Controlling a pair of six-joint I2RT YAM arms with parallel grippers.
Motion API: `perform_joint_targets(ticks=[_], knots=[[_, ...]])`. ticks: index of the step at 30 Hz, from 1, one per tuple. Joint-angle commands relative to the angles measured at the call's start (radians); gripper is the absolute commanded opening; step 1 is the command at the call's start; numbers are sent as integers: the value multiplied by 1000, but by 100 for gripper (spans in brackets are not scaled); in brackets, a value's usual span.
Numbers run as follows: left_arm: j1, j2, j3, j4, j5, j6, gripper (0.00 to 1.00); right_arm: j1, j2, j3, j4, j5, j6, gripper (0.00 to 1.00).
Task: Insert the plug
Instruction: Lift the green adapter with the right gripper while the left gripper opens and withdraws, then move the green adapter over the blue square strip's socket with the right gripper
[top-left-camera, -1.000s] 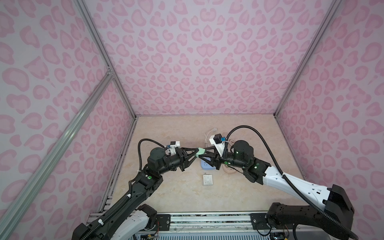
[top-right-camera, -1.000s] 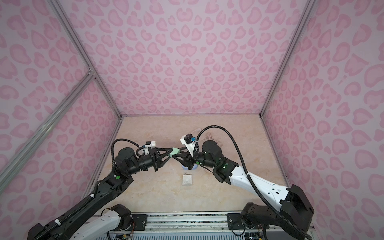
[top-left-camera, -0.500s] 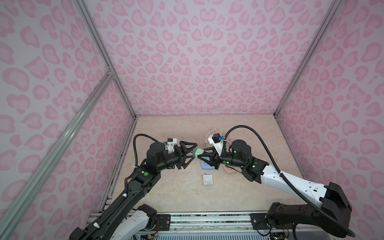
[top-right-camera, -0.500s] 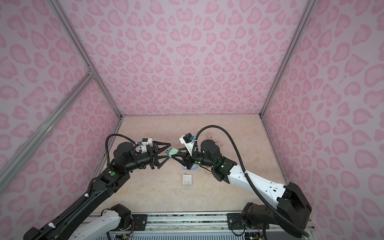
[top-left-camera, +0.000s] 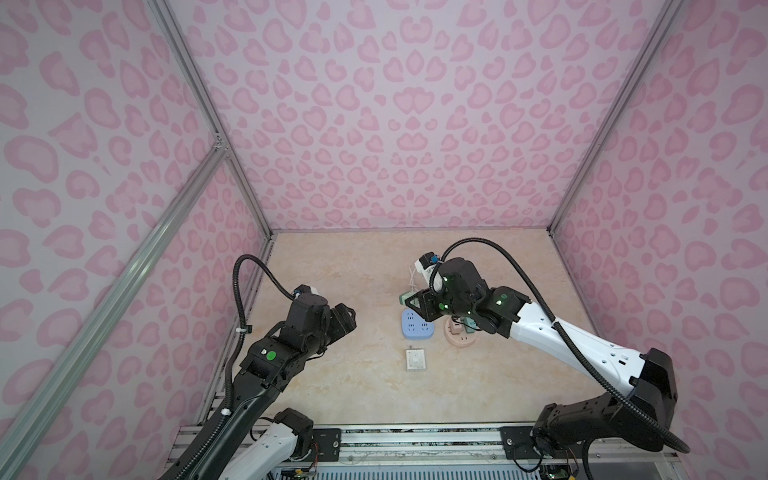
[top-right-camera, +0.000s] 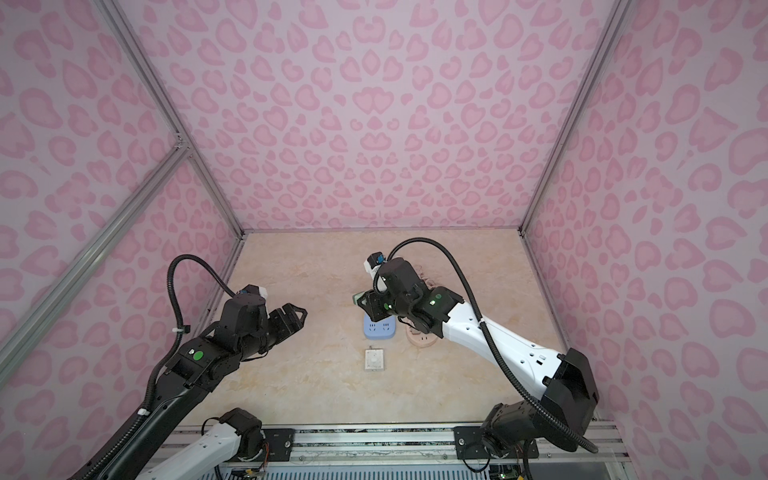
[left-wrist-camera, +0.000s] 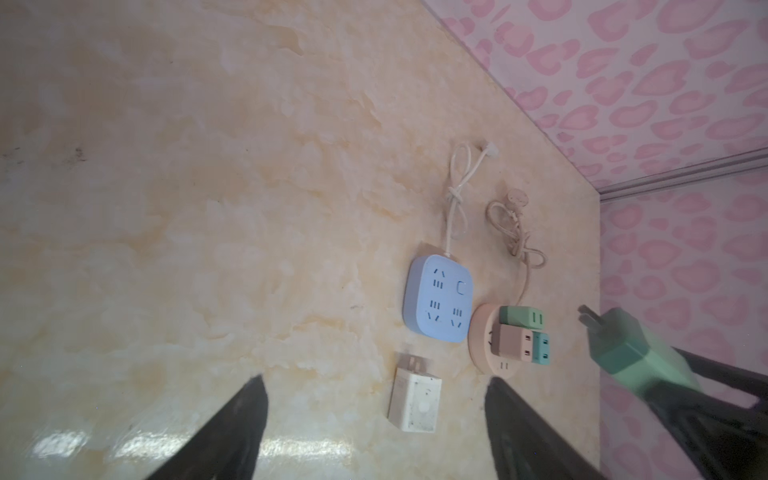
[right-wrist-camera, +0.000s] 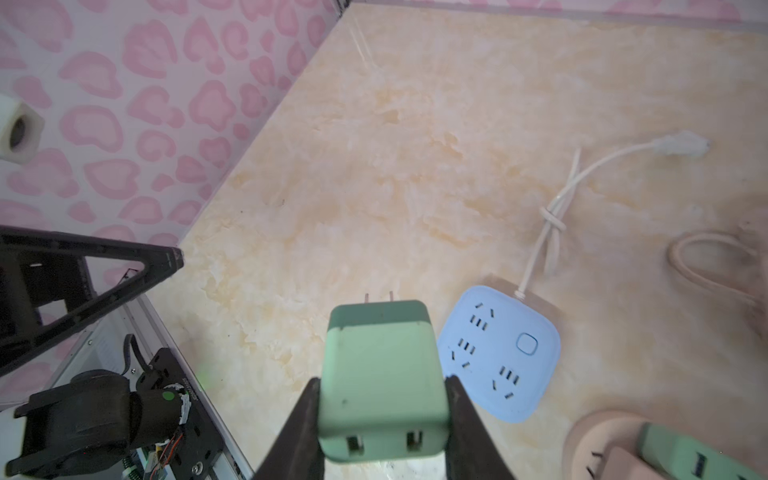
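We see the mint-green plug, two flat prongs at one end and two slots at the other, clamped in the right gripper in the air near the blue socket block, only a green sliver showing past that gripper in both top views, while the left gripper gapes empty

Robot test cell in a laboratory — an enclosed bench rig.
A marble-look tabletop is walled on the left, right and far sides by panels printed with pink blotches, framed in bare aluminium posts; a left arm and a right arm, each with ribbed black cabling, are mounted on a metal rail along the near edge, where wiring is exposed.
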Motion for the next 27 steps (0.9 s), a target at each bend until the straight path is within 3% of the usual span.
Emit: perform_joint_targets(ticks=[1, 18, 27], knots=[[1, 0, -46, 42, -36, 38, 82, -1, 42, 79, -215, 46, 0, 0], [0, -10, -137, 123, 10, 91, 80, -63, 254, 372, -509, 72, 25, 0], [-1, -21, -170, 151, 20, 75, 80, -125, 555, 637, -810, -49, -38, 0]])
